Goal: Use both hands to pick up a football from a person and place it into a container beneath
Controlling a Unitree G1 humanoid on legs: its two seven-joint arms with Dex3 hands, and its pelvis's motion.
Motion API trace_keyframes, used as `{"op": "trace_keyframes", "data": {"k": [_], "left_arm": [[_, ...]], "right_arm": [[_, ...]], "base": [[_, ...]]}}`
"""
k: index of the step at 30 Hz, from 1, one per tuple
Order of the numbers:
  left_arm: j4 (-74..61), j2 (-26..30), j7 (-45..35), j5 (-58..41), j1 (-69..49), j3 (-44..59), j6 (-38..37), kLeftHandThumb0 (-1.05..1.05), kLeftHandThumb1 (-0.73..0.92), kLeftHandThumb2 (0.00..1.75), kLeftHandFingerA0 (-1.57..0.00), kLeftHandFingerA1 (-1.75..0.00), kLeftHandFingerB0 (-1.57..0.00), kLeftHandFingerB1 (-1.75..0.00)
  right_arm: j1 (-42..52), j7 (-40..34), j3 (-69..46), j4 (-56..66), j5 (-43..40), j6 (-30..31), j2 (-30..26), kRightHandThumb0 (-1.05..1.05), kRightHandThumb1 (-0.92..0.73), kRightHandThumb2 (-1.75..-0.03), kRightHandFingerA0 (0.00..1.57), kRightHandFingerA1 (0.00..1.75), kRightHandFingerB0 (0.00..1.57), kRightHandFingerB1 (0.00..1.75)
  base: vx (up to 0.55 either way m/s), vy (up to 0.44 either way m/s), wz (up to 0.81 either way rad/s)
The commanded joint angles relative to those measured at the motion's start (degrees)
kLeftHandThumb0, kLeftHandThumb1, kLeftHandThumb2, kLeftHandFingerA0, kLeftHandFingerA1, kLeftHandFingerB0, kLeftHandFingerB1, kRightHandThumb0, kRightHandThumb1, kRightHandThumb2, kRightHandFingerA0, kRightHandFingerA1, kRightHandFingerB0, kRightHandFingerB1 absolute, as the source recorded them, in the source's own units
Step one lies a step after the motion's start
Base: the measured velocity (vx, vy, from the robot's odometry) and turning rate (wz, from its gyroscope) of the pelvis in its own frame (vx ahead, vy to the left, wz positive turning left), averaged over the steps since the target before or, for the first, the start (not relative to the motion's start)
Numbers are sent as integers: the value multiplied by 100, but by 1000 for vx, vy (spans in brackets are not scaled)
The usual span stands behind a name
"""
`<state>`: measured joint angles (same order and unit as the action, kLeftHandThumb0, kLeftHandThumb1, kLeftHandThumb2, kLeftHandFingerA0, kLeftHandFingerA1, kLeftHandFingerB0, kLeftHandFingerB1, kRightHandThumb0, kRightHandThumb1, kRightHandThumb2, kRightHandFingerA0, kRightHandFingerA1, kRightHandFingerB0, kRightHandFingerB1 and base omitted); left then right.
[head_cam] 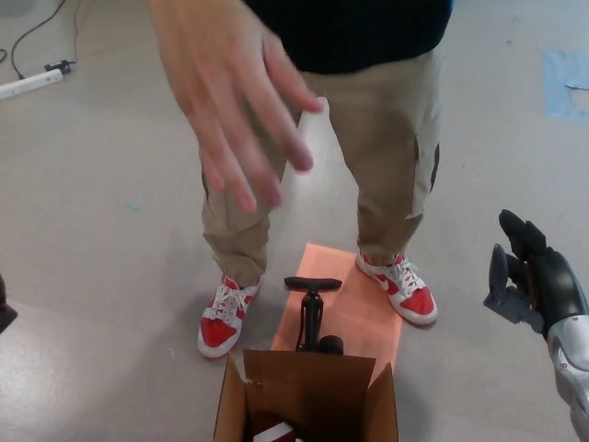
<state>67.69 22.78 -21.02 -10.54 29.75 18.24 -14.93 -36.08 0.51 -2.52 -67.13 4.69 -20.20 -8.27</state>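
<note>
From my head camera I count one robot hand clearly, one person with one hand showing, two shoes, one pump, one box and one orange sheet; I see no football anywhere in view.

At 9 o'clock a dark sliver sits at the frame edge; I cannot tell whether it is my left hand, so its state is unknown to me. At 11 o'clock lies a white power strip [32, 83] with a black cable on the grey floor [101, 230].

At 12 o'clock the person's hand [230, 92] hangs with fingers spread, holding nothing. The person wears khaki trousers [386, 138] and two red-and-white shoes, one [224, 318] at 7 o'clock of centre and the other [403, 288] at 4 o'clock.

Between the shoes an orange sheet [354, 304] lies flat; one black pump [311, 308] stands upright on it.

At 6 o'clock the cardboard box [308, 391] is open; inside I make out only a white-and-red scrap, too cropped to name.

At 3 o'clock my right hand [532, 276] is raised, fingers apart, gripping nothing.
</note>
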Motion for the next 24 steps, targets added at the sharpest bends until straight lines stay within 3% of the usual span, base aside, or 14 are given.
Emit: {"op": "trace_keyframes", "data": {"k": [1, 10, 24], "left_arm": [[16, 161, 28, 154, -38, -95, -216, -89, 84, 115, -2, -19, -1, -10], [40, 217, 193, 396, -47, -375, -397, -92, 81, 116, -1, -18, 0, -7], [119, 220, 286, 473, -97, -464, -451, -91, 83, 116, -1, -17, 0, -8]], "right_arm": [[22, 4, 66, -30, 101, -38, -134, -88, -85, -113, 8, 25, 7, 10], [47, -72, 267, -68, 270, -26, -206, -85, -82, -112, 7, 32, 0, 12], [133, -139, 397, -55, 418, -45, -240, -86, -81, -111, 7, 36, 5, 11]], "base": [[0, 0, 0], [0, 0, 0], [0, 0, 0]]}}
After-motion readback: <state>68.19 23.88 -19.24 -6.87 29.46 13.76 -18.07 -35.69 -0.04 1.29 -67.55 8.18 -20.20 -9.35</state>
